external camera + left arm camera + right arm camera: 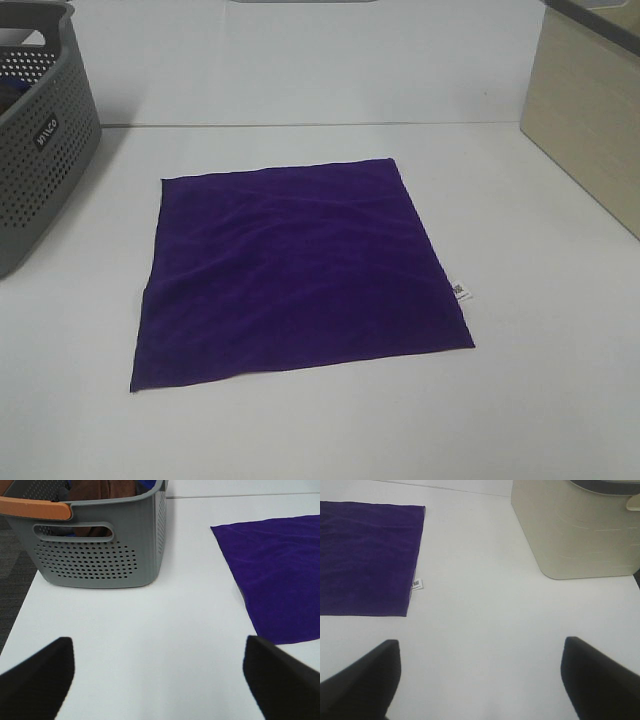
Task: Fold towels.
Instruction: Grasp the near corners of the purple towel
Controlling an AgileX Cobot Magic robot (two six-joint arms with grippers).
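Observation:
A deep purple square towel [295, 270] lies flat and unfolded on the white table, with a small white tag [461, 292] on its right edge. It also shows in the left wrist view [280, 575] and in the right wrist view [365, 555], where the tag [417, 584] is visible. My left gripper [160, 680] is open and empty over bare table, to the left of the towel. My right gripper [480, 680] is open and empty over bare table, to the right of the towel. Neither gripper shows in the high view.
A grey perforated basket [40, 140] stands at the far left; in the left wrist view the basket [100, 545] has an orange handle and holds brown and blue cloth. A beige bin [590, 110] stands at the far right, also in the right wrist view [580, 530].

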